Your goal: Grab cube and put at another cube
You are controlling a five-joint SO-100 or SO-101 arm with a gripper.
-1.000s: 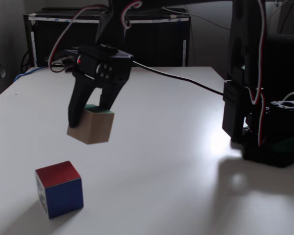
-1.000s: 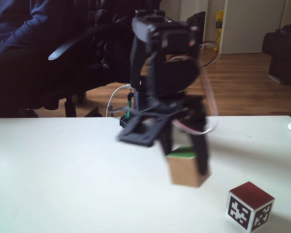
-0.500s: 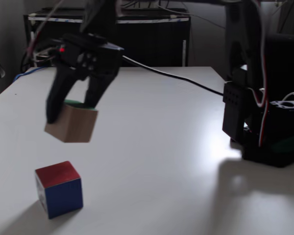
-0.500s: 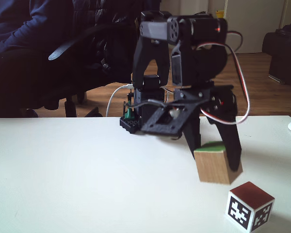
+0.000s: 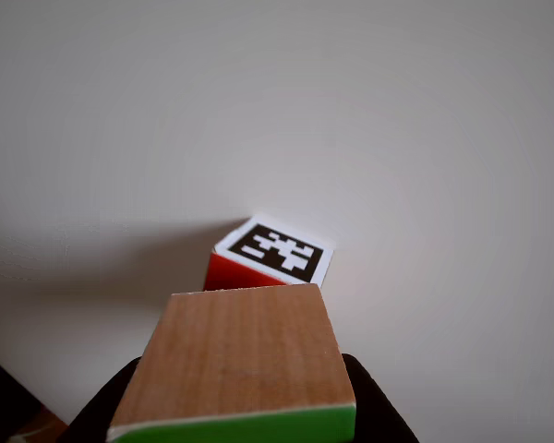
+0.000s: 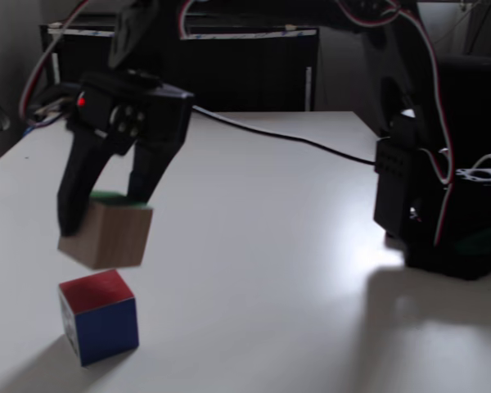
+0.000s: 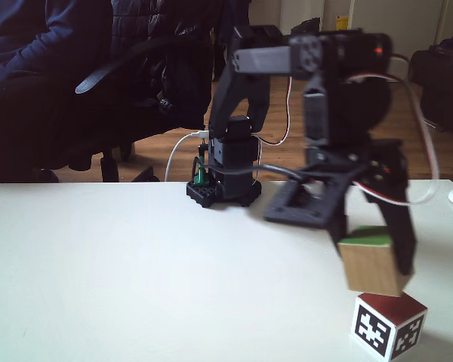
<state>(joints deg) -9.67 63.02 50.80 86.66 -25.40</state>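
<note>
Moved across the bench (image 6: 270, 246): end effector (image 6: 102, 214), clamped on the cube (image 6: 105, 235), now just above another cube (image 6: 98, 315). Probably ready for lowering.

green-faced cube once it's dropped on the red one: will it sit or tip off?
The green-faced cube looks rigid, flat-sided wood, so it probably won't roll. It hangs tilted in the jaws above the red-faced cube, so it may land on an edge and slide off.

Black arm (image 7: 245, 98), red-and-white cables (image 7: 423, 151)
</note>
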